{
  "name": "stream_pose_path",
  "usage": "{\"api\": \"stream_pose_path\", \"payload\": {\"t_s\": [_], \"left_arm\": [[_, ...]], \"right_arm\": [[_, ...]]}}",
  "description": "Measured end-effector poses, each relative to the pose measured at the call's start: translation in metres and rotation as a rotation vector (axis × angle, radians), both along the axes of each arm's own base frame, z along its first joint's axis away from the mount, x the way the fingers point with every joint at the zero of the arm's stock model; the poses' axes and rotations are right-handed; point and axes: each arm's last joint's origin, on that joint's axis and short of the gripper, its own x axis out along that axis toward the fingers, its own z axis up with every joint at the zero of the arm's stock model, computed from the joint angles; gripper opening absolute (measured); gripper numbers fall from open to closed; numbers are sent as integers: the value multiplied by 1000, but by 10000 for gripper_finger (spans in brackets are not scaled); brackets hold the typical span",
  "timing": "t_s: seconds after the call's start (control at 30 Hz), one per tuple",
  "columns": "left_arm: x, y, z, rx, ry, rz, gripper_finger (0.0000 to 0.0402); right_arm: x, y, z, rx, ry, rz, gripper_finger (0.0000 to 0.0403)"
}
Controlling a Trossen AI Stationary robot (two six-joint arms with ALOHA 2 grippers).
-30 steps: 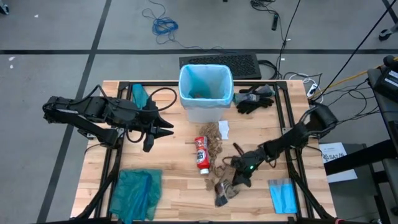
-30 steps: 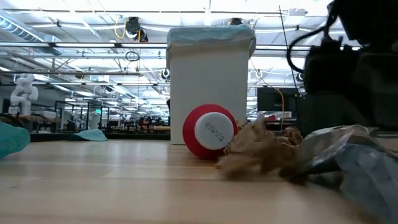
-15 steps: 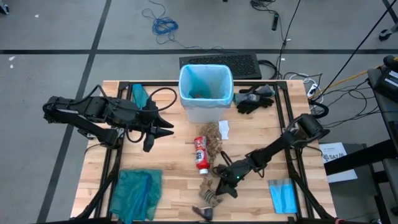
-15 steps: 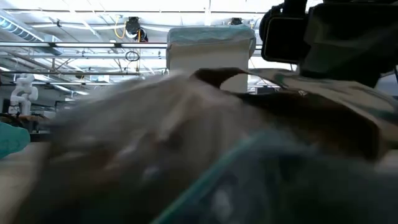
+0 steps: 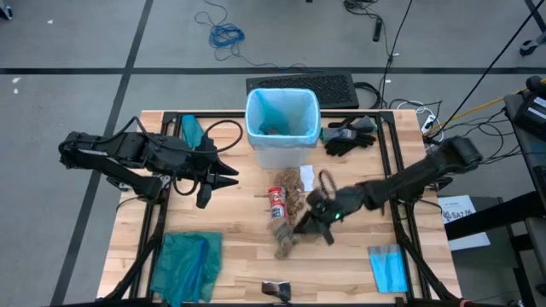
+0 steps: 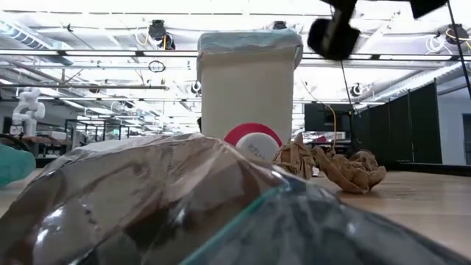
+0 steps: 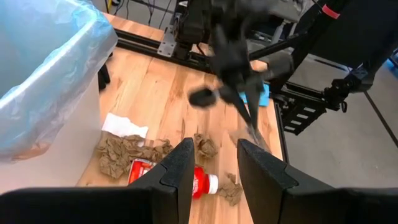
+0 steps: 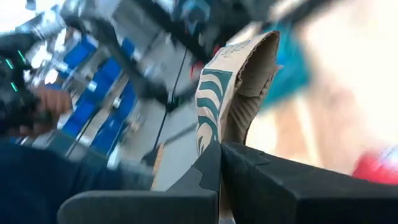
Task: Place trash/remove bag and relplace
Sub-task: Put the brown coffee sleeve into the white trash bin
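Swung back toward the middle of the wooden worktop (image 5: pixel 247 256) since half a second ago: right gripper (image 5: pixel 311 223), earlier low near the front edge, now raised beside the red-and-white small bottle (image 5: pixel 276 203), jaws pinched on a crumpled brown paper sleeve with a green print (image 8: pixel 233 93) that dangles below at (image 5: pixel 286 243). Left behind at the front edge, a dark crinkly wrapper (image 5: pixel 275 290), filling the foreground of the low view (image 6: pixel 184 206). Farther in, more crumpled brown paper scraps (image 5: pixel 294 189) touching the bottle, a white scrap (image 5: pixel 307 177) just beyond. At the far edge, white bin (image 5: pixel 281 152) lined with the translucent light-blue plastic bag (image 5: pixel 281 115), rim folded over. Waiting at the left side, left gripper (image 5: pixel 223 173), jaws spread apart.
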Motion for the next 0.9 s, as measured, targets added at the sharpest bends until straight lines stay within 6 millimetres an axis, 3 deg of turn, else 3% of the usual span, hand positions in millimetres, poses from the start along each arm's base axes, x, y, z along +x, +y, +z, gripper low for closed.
{"api": "stream_pose_path", "payload": {"t_s": [0.17, 0.33, 0.5, 0.67, 0.8, 0.9], "left_arm": [[0, 0, 0, 13, -1, -7, 118], [3, -1, -1, 44, -1, -17, 118], [8, -1, -4, 56, 8, -9, 118], [18, -3, -11, 64, 43, -7, 118], [27, -5, -17, 69, 72, -8, 118], [32, -6, -21, 73, 92, -8, 118]], "right_arm": [[-9, -37, 64, -159, -113, -127, 0], [-4, -75, 133, -413, -125, -215, 0], [4, -122, 172, -620, -63, -327, 0], [11, -175, 183, -686, -1, -469, 0], [18, -207, 162, -639, 124, -467, 0], [25, -217, 145, -610, 185, -391, 6]]}}
